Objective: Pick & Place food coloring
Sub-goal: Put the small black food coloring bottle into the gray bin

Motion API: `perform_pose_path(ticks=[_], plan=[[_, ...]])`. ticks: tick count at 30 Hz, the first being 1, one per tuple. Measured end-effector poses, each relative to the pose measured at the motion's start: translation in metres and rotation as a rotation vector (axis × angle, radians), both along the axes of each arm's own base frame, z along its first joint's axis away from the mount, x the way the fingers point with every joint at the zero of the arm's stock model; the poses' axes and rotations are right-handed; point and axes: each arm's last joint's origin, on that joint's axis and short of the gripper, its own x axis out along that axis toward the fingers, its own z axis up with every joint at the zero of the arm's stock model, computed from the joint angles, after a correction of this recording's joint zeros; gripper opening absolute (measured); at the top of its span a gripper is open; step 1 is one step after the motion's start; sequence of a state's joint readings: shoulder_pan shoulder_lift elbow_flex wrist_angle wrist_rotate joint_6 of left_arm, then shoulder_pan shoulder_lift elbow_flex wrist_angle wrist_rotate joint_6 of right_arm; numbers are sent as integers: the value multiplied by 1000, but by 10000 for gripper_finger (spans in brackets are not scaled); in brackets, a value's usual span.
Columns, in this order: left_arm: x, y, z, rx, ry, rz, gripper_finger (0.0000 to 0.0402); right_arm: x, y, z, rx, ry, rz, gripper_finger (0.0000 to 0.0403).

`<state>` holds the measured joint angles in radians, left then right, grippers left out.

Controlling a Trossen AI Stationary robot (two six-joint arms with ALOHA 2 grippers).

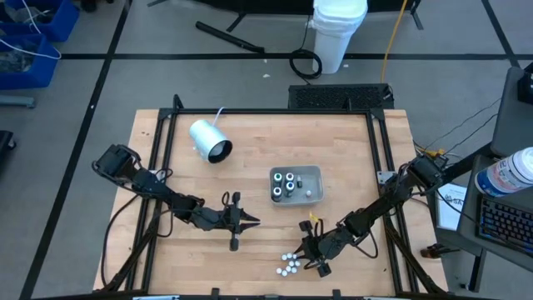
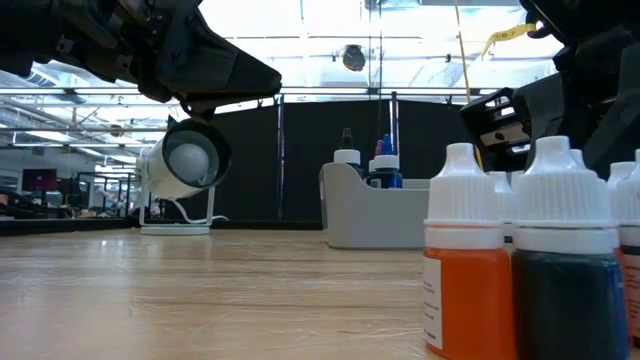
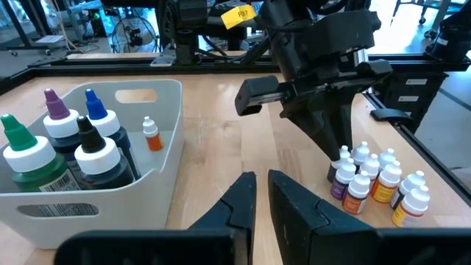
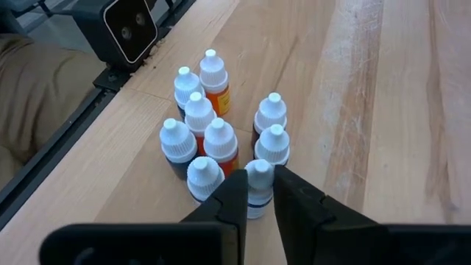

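Observation:
Several small food coloring bottles (image 4: 213,125) with white caps stand upright in a tight cluster on the wooden table near its front edge (image 1: 290,265). My right gripper (image 4: 257,184) reaches into the cluster's edge, shut on one bottle. A grey tray (image 1: 313,173) farther back holds larger dropper bottles (image 3: 73,147) and one small orange bottle (image 3: 151,136). My left gripper (image 3: 263,178) hovers shut with nothing in it, left of the cluster (image 1: 250,222). My right gripper pinches the white cap (image 4: 259,171) of the bottle nearest to it between its two fingers. The fingers slant down from the table's far right. The bottle stands upright on the table, right beside the other bottles.
A big white cylinder (image 1: 210,140) lies on its side at the back left. Black frame rails (image 1: 379,150) edge the table, and a small camera block (image 4: 129,29) sits on the near rail. Bare wood lies between the tray and the cluster.

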<state>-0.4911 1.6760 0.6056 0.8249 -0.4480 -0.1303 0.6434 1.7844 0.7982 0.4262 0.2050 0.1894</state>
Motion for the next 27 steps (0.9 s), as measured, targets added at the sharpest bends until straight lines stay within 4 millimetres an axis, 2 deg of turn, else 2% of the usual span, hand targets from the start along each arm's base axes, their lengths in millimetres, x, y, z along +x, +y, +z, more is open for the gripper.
perform_pose_path(ticks=[12,18,23,27], plan=[[0,0,0,-2,0,0,47,1,1,1,1,-20,3,41],[0,0,0,-3,0,1,47,-1,-1,9,-7,-25,9,42],[0,0,-1,5,8,0,47,-7,-7,25,-34,-16,-2,42],[0,0,-1,5,8,0,47,-13,-13,49,-34,-70,-31,42]])
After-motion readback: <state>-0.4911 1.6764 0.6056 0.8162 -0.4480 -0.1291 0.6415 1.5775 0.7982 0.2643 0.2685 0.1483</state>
